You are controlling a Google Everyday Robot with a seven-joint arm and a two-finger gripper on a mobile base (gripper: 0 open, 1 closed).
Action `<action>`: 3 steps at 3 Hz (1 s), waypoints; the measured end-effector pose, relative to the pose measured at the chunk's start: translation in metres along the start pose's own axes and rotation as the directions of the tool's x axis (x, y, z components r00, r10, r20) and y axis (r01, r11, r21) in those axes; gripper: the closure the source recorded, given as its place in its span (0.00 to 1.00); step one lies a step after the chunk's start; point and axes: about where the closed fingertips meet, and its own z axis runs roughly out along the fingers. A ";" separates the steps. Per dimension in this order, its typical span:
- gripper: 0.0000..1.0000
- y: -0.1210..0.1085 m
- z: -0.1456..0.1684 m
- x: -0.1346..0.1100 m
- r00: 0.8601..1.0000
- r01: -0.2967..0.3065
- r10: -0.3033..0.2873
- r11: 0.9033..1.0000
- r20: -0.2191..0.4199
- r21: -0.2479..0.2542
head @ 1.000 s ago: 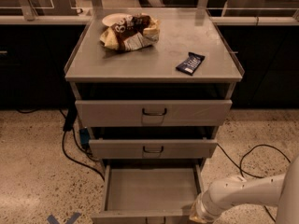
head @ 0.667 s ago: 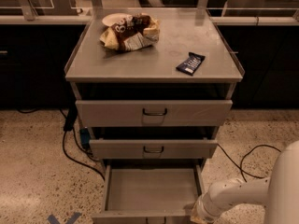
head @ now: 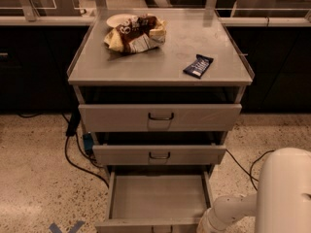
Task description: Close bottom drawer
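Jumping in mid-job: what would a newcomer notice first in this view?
The bottom drawer stands pulled far out, lowest of three, its grey tray showing. The gripper sits low at its front right corner. On the cabinet top lie a crumpled snack bag and a dark bar.

Atop the cabinet (head: 165,57): crumpled snack bag (head: 135,34) at back left, touching a white plate (head: 118,19); dark candy bar (head: 198,65) at right. Black power cord (head: 73,123) left of the cabinet. Gripper (head: 204,226) at cabinet's lower right front

Dim warm light, faint glare on cabinet top (head: 160,57); jaws at lower-right edge.
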 end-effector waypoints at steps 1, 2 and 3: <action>1.00 0.002 0.022 0.009 1.000 0.002 -0.002 1.000 -0.004 -0.018; 1.00 0.006 0.038 0.016 1.000 -0.002 0.002 0.999 0.002 -0.035; 1.00 0.006 0.054 0.017 1.000 0.009 -0.008 0.999 0.013 -0.037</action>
